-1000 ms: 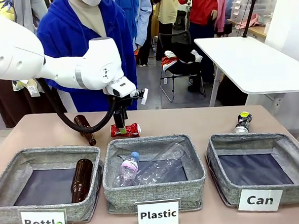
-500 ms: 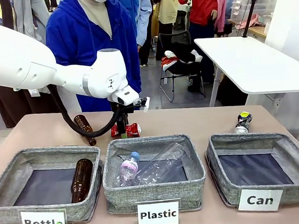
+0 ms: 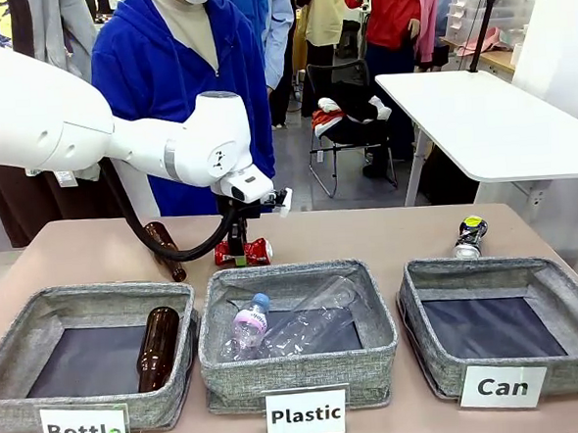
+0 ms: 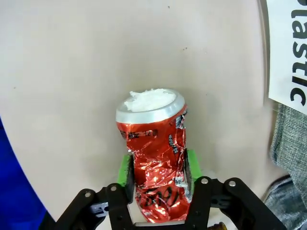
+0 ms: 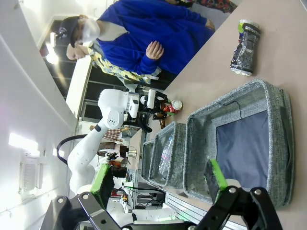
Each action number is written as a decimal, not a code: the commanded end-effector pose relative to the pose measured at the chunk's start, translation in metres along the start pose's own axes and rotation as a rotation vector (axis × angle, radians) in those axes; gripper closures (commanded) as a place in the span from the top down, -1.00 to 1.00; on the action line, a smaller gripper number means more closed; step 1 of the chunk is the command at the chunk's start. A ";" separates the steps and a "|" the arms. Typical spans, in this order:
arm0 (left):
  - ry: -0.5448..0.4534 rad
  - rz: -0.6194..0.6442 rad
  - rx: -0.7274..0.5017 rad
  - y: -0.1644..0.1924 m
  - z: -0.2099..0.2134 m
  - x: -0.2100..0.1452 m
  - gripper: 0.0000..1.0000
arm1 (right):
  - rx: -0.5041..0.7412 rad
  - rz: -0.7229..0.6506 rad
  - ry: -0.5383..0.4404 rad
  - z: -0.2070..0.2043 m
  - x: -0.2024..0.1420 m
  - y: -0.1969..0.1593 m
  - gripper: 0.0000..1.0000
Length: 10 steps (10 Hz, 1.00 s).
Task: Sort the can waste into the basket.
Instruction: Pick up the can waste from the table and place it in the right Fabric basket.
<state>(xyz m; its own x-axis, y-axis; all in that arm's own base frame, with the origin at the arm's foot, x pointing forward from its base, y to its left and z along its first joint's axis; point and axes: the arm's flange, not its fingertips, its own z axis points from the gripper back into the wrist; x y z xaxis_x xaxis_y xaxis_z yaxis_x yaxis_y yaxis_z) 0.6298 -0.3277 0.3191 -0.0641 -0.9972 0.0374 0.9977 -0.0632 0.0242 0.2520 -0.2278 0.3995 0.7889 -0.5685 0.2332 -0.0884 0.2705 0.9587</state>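
Where the red can (image 4: 154, 143) lies, left fingers (image 4: 126, 169) clamp its sides.

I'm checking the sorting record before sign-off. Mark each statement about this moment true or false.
1. The left end effector has its green pads against the crushed red metal can. True.
2. The grey woven basket signed "Can" holds a can. False: the red can and the dented black drink can are both on the table.
3. The black can lies beyond that basket's far rim. True.
4. The right end effector grips a brown glass bottle. False: its jaws stand open with nothing between.
5. The grey basket signed "Plastic" holds clear plastic bottles. True.
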 end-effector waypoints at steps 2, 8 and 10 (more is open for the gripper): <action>0.024 0.027 0.030 0.003 0.003 0.003 -0.90 | 0.025 0.024 -0.019 -0.001 0.002 0.000 1.00; -0.090 -0.035 0.074 -0.080 0.101 -0.025 -1.00 | 0.025 0.024 -0.019 -0.001 0.002 0.000 1.00; -0.254 -0.290 -0.003 -0.150 0.141 -0.038 -1.00 | 0.025 0.024 -0.019 -0.001 0.002 0.000 1.00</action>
<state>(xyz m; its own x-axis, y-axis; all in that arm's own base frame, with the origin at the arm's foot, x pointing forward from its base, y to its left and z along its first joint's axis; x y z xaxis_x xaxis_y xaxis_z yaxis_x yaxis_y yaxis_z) 0.5277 -0.3128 0.4444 -0.1985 -0.9666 0.1624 0.9772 -0.1824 0.1090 0.2520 -0.2278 0.3995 0.7891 -0.5684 0.2330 -0.0882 0.2705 0.9587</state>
